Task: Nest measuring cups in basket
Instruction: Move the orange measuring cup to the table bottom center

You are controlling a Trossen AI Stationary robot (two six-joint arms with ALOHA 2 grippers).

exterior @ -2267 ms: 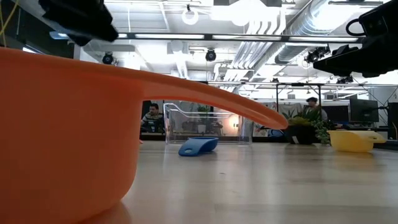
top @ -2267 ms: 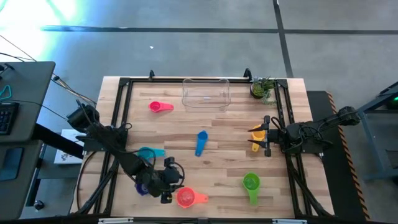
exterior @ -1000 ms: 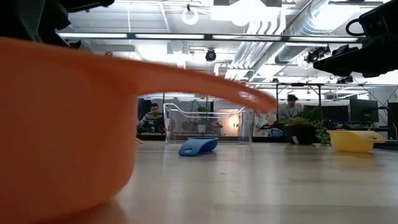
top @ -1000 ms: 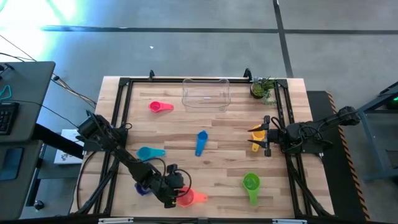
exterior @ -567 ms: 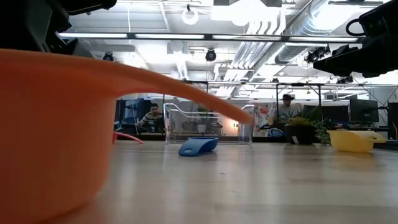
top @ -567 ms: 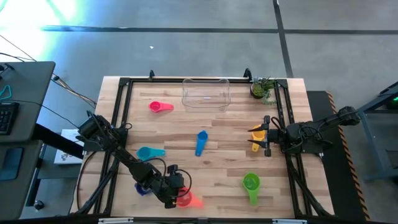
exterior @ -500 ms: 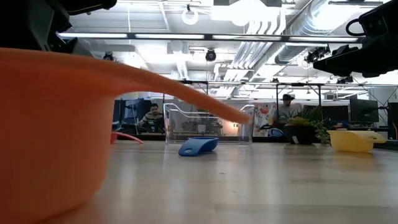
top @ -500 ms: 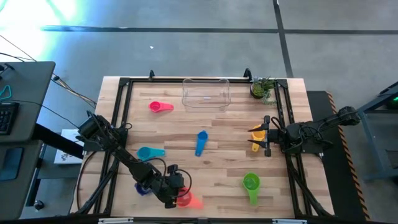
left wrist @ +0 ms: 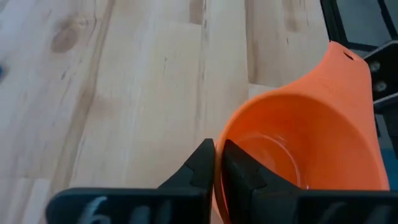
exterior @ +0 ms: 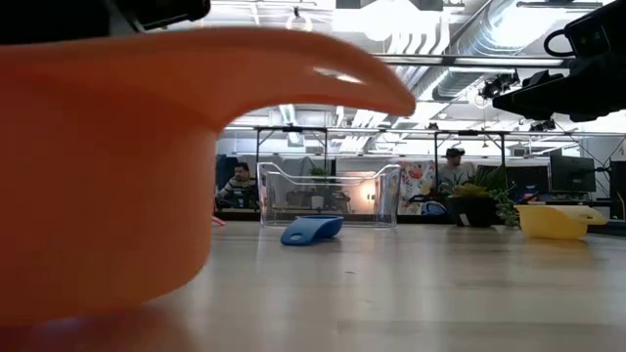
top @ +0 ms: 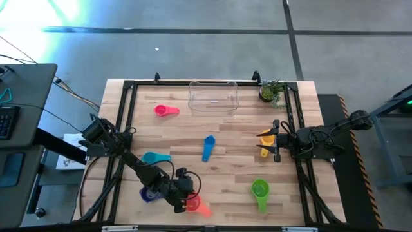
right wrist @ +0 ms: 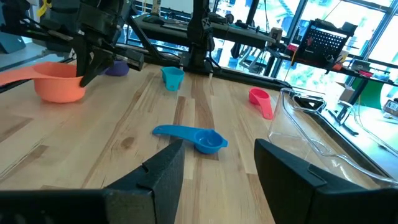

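Observation:
The red-orange measuring cup [top: 195,205] is near the table's front edge, with my left gripper [top: 187,200] shut on its rim. It fills the left of the low view [exterior: 98,166]. The purple cup [top: 147,193], teal cup [top: 154,158], blue cup [top: 208,147], pink cup [top: 166,110] and green cup [top: 259,189] lie apart on the board. The clear basket [top: 213,96] stands at the far edge. My right gripper [right wrist: 219,146] hangs open at the right edge, above the yellow cup [exterior: 553,220]. My left gripper pinches the red-orange cup's rim [left wrist: 219,180] on the side away from the handle [left wrist: 348,62], one finger inside the bowl and one outside. The fingers come slanting down from the table's left. The cup sits tilted, its handle end raised; a shadowed gap shows under its base.
A small potted plant [top: 271,91] stands at the far right corner beside the basket. A black frame [top: 122,122] runs round the board's edges. People sit at desks in the room behind the table.
My left gripper has shut on the red-orange cup's rim. The cup first slid a little toward the table's left, its handle swinging round. It now stands higher and tipped, with the handle end raised.

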